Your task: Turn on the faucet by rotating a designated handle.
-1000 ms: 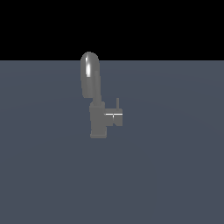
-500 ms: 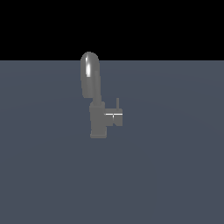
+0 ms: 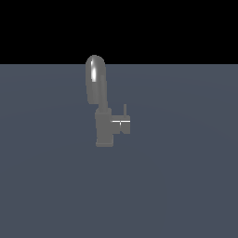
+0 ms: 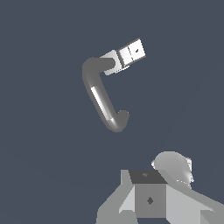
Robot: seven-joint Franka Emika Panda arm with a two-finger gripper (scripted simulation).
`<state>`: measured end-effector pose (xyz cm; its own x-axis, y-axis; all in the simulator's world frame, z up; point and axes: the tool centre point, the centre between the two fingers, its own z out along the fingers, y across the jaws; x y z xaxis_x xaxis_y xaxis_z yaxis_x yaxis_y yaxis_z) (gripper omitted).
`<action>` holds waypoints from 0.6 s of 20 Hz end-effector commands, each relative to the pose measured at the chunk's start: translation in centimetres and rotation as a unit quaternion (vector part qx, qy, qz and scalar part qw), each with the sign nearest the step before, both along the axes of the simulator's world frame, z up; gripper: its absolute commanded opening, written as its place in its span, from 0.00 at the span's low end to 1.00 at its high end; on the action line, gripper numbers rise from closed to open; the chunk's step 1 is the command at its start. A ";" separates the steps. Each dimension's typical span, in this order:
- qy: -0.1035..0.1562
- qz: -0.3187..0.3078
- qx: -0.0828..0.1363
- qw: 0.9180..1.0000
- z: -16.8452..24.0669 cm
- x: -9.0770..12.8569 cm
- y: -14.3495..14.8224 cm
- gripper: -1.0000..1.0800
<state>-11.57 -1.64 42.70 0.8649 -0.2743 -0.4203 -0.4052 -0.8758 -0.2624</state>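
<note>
The faucet (image 3: 103,109) stands upright on the grey surface (image 3: 186,176), its handle (image 3: 121,124) jutting toward the exterior view's right, lever rod vertical. Jaws' opening cannot be told.

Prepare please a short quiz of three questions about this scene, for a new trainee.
1. True or false: the gripper is touching the handle.
2. In the exterior view, the handle sticks out from the faucet toward which side? A. that view's left B. that view's right C. straight down
3. Fill in: in the exterior view, the thin lever rod on the handle points ____.

Key
1. False. The wrist view shows the faucet apart from the gripper, and the exterior view shows no arm.
2. B
3. up
</note>
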 end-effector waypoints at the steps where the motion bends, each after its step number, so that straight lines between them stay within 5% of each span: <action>1: 0.021 -0.021 0.020 0.999 -1.0 1.3 -0.2 0.00; 12: 0.115 -0.118 0.115 0.980 -6.4 6.5 -1.3 0.00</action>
